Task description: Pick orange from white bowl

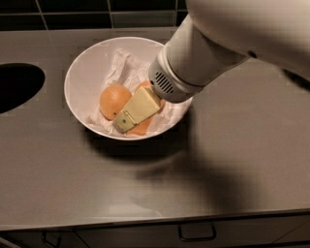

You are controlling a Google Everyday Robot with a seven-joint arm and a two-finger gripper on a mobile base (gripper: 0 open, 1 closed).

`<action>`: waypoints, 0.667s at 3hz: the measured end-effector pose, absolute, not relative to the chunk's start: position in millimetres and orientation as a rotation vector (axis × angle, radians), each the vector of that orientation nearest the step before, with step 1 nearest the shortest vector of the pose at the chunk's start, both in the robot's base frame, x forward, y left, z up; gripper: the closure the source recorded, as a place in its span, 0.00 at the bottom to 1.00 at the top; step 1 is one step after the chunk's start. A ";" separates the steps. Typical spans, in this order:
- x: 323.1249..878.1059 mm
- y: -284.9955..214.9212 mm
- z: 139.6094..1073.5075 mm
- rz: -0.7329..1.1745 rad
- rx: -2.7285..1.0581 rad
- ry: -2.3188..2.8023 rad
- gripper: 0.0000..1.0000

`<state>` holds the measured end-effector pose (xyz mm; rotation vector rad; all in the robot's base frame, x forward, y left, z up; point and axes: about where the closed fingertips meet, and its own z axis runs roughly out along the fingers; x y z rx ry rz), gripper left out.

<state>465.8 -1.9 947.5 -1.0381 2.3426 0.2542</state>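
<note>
The white bowl (pixel 87 72) stands on the grey counter, left of centre, lined with crumpled white paper (pixel 118 65). One orange (pixel 114 100) lies free in its left half. A second orange (pixel 143 127) lies just right of it, mostly covered by my gripper. My gripper (pixel 130 118) is cream-coloured and reaches down towards the bowl from the upper right, held above the second orange and the side of the first. The thick white arm (pixel 193 63) hides the bowl's right rim.
A dark round opening (pixel 14 87) is cut into the counter at the far left. A black tiled wall (pixel 72 12) runs along the back. The counter's front edge has drawer handles (pixel 196 236) below it.
</note>
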 end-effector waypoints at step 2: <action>475.9 6.1 941.0 0.288 -1.003 2.349 0.00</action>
